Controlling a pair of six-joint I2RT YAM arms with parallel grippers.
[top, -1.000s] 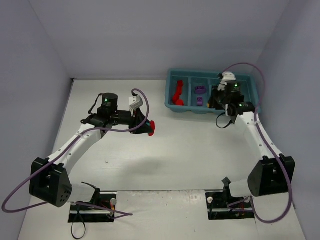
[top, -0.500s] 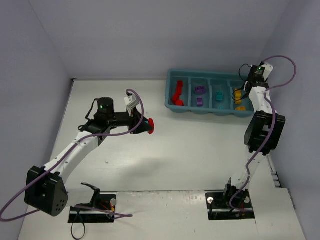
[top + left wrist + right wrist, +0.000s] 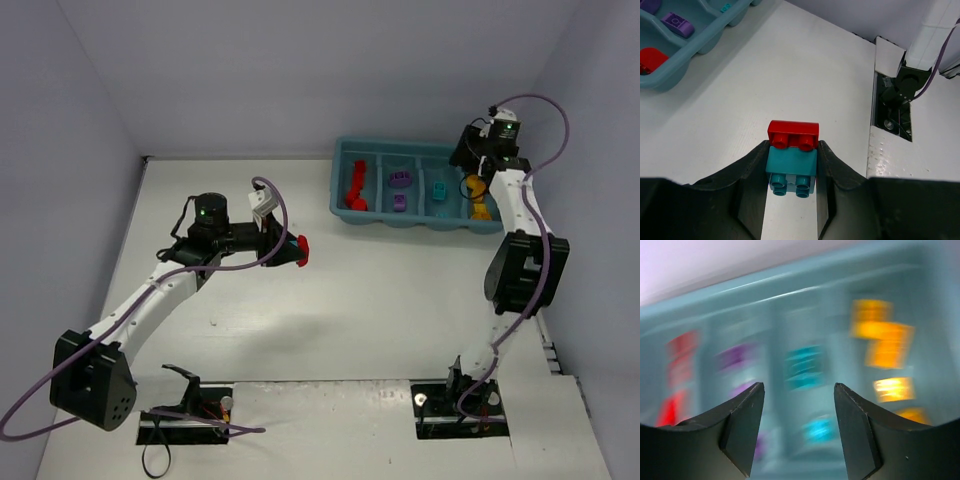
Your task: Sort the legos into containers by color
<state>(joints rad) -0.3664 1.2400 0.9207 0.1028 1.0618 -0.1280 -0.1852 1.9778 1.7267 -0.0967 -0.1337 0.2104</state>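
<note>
Left wrist shows your left gripper point(image 3: 792, 167) clamped on a red-cyan stack point(image 3: 793, 136), well short of the tray point(image 3: 670, 76). Dropped unsplit, one colour would likely missort. The right gripper point(image 3: 797, 390) has its jaws apart and empty.

A matte white worktop point(image 3: 400, 320) sits boxed in by plain, pale lavender-grey walls: the back wall point(image 3: 320, 70) at 12 o'clock, the left wall point(image 3: 60, 200) at 9 o'clock and the right wall point(image 3: 610, 200) at 3 o'clock. The light is soft and even, leaving only a faint, blurred shadow point(image 3: 290, 325) on the worktop, just toward 7 o'clock from its centre.
</note>
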